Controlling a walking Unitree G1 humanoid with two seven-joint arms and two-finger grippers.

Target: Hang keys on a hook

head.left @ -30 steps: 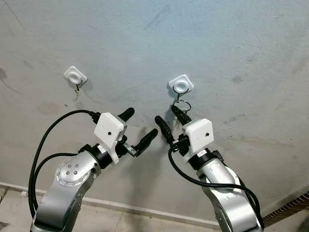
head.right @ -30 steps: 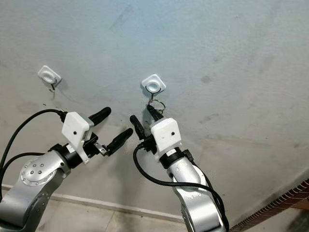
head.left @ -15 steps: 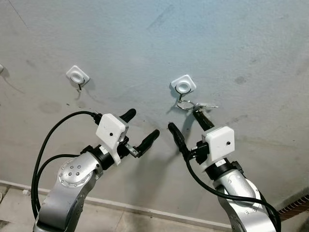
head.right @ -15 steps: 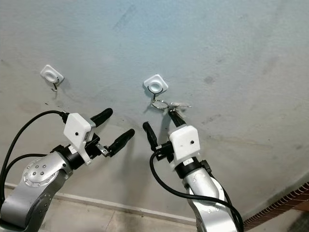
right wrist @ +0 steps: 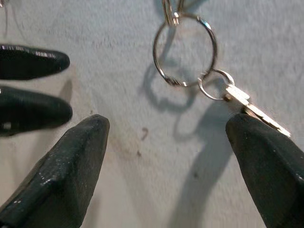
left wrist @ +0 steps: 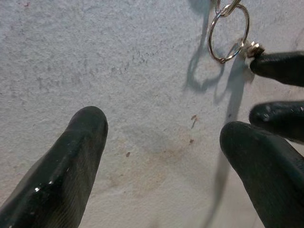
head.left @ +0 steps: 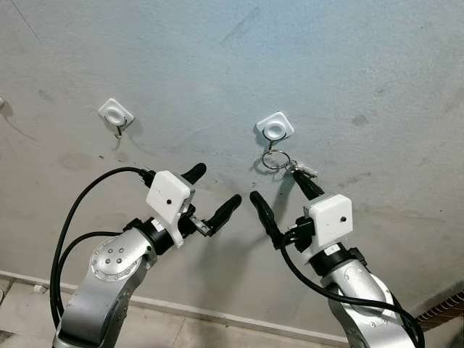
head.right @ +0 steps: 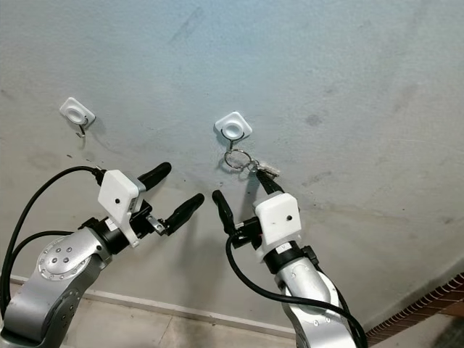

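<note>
Silver key ring point(head.left: 276, 159) with its key point(head.left: 304, 170) hangs from the white hook point(head.left: 275, 129); right gripper point(head.left: 282, 191) just below, fingers spread, left gripper point(head.left: 212, 191) beside, also spread

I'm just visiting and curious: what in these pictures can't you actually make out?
- Key: right wrist view, part of its lower edge hidden behind a black finger.
- Whether that finger touches the key: unclear.
- Hook wire holding the ring: too small in the eye views, cut off at the wrist views' edge.
- Other hook: too small for detail.
</note>
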